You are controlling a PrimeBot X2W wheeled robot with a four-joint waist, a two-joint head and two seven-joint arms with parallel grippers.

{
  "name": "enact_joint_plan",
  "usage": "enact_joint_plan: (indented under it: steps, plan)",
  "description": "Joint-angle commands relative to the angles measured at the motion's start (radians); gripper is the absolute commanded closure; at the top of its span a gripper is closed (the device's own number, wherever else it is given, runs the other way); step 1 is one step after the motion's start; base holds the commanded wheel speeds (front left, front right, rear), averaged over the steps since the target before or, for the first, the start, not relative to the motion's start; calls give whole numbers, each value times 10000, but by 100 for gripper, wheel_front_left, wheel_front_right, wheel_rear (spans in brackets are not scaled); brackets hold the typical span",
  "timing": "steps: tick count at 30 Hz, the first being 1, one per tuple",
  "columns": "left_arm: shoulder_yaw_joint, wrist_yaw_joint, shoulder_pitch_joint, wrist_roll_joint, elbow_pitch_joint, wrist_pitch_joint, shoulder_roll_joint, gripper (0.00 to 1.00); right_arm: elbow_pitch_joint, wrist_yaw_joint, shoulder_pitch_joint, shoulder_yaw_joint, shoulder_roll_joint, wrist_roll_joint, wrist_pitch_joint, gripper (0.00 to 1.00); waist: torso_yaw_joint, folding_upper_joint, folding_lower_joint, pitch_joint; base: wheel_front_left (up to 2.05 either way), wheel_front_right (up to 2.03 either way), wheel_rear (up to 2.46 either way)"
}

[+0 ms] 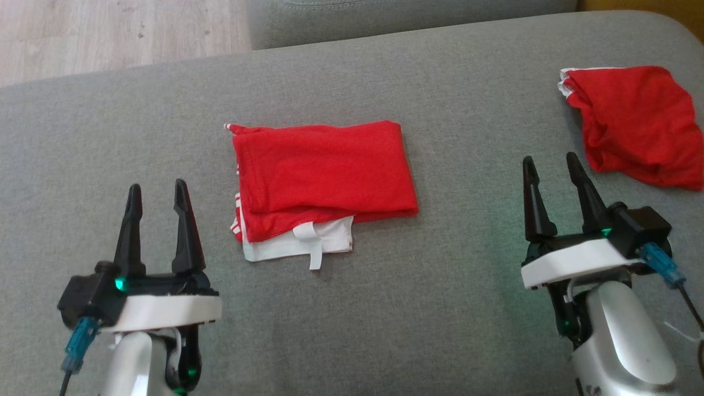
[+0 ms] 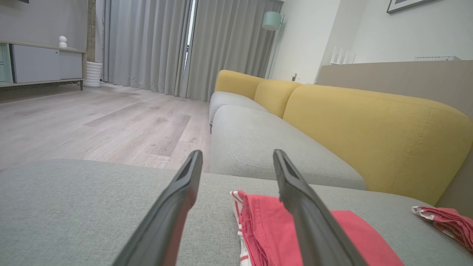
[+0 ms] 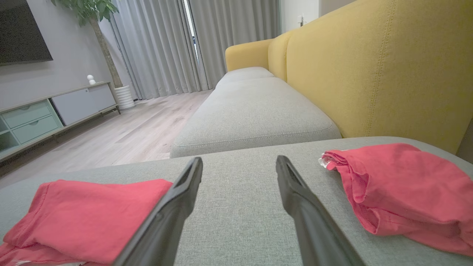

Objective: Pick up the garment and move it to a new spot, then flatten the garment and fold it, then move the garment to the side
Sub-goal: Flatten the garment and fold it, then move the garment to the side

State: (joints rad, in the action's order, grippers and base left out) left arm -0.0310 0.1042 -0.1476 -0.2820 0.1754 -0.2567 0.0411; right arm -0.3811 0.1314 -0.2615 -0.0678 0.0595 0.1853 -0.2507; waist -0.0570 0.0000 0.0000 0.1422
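Left gripper (image 1: 157,185) low left, right gripper (image 1: 550,158) low right: fingers (image 1: 186,231) of both spread apart, holding nothing. Grey sofa cushion (image 1: 440,82) beneath. Folded red garment (image 1: 324,165) flat between grippers, untouched. Second red garment (image 1: 638,126) crumpled near cushion's right edge.

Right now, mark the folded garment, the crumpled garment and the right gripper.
folded garment (image 1: 324,168): head view, middle of its red top layer.
crumpled garment (image 1: 638,124): head view, middle of the red heap.
right gripper (image 1: 550,159): head view, midway between its open fingertips.
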Motion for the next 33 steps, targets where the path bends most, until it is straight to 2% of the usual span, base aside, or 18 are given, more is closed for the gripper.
enact_joint_plan:
  steps: [1, 8, 15, 21, 30, 33]
  plan:
    - [294, -65, -227, -25, -382, -51, 91, 0, 416, -7, -199, -187, -91, 43, -110, 0, 17, 0, 0, 0, 0, 0, 0]
    - [183, -47, -363, -23, -506, -51, 91, 0, 432, -7, -290, -12, -92, -27, -110, 0, 292, 0, 0, 77, 0, 0, 0]
    - [-236, -73, -477, -195, -706, -51, 91, 0, 104, -7, -668, 350, -92, -302, -110, 0, 879, 0, 0, 348, 0, 0, 0]
    - [-568, -79, -562, -240, -642, -51, 91, 0, -251, -7, -1243, 13, -92, -208, -110, 0, 1457, 0, 0, 633, 0, 0, 0]
    - [-921, -129, -800, -428, -564, -51, 91, 0, -1992, -7, -2230, -270, -93, 208, 393, 0, 2304, 0, 0, 997, 0, 0, 0]
    - [-1027, -152, -834, -484, -517, -51, 91, 0, -2954, -7, -2610, -370, -93, 474, 750, 0, 2546, 0, 0, 1112, 0, 0, 0]
